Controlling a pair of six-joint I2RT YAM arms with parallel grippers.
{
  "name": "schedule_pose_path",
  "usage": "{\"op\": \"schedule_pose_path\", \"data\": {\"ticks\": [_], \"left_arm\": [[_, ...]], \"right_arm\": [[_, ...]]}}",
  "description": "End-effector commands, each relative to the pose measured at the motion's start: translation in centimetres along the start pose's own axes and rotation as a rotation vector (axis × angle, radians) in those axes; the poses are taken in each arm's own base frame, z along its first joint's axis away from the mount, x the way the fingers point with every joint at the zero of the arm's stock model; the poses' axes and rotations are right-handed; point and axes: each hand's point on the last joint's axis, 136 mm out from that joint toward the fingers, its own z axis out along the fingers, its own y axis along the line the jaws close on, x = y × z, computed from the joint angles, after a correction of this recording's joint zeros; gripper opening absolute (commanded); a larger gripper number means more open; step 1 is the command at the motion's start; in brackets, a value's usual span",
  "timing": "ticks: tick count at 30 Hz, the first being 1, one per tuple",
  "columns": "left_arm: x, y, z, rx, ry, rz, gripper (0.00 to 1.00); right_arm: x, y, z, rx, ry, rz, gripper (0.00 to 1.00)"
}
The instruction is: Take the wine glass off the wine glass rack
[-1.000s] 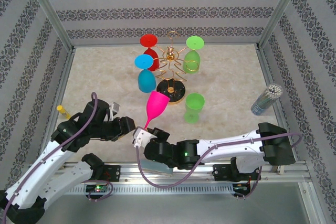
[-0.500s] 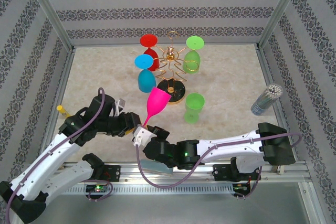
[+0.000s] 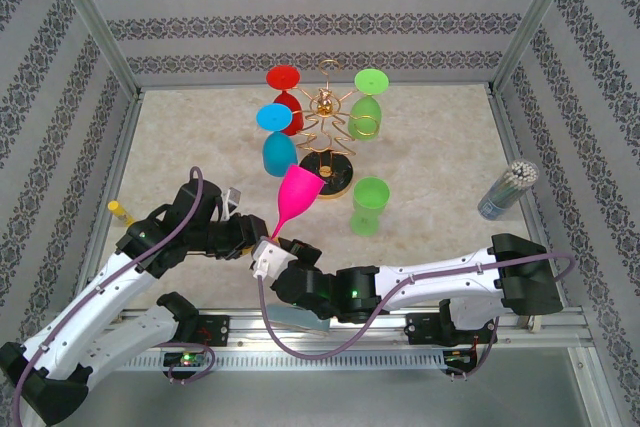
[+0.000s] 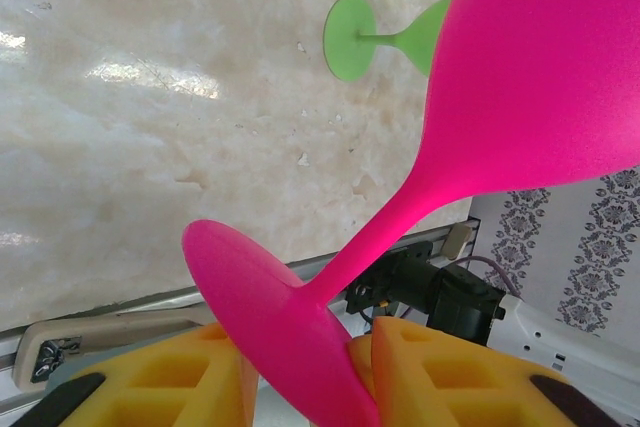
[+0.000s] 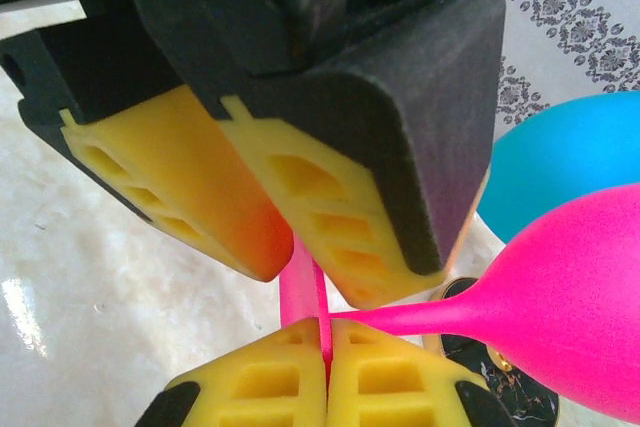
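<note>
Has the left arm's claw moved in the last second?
Yes. The left gripper slid right, away from the yellow object, toward the pink wine glass.

The pale marbled worktop (image 3: 440, 147) bears a gold wire wine glass rack (image 3: 325, 105) on its round black base, a green plastic wine glass (image 3: 369, 205) near it, a grey tube of white sticks (image 3: 507, 190) by the right edge, and a small yellow object (image 3: 120, 212) at the left.

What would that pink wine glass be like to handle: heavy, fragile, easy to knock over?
The pink wine glass looks like matte plastic, so probably light and not very fragile. Its broad bowl rides high on a thin stem over a flat foot, so standing upright it might tip at a nudge, then roll.
</note>
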Motion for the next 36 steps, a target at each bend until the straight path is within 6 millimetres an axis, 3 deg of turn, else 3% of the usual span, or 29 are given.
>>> {"op": "schedule_pose_path", "data": {"ticks": [1, 9, 15, 23, 30, 36], "left_arm": [[-0.4, -0.6, 0.0, 0.037, -0.01, 0.009, 0.33], [-0.4, -0.5, 0.1, 0.041, -0.014, 0.01, 0.2], [-0.4, -0.3, 0.2, 0.046, -0.019, 0.01, 0.0], [-0.6, -0.5, 0.2, 0.062, -0.037, 0.031, 0.0], [-1.2, -1.1, 0.2, 0.105, -0.076, 0.049, 0.0], [-1.5, -1.3, 0.2, 0.127, -0.098, 0.057, 0.0]], "right_arm": [[-2.6, -0.2, -0.6, -0.004, -0.064, 0.032, 0.0], [-3.1, -0.1, -0.6, -0.017, -0.074, 0.028, 0.0], [-3.8, -0.2, -0.9, -0.032, -0.089, 0.042, 0.0], [-4.9, -0.8, -2.2, -0.075, -0.118, 0.114, 0.08], [-5.3, -1.6, -3.2, -0.098, -0.13, 0.171, 0.31], [-5.6, -2.5, -4.2, -0.11, -0.14, 0.228, 0.36]]}}
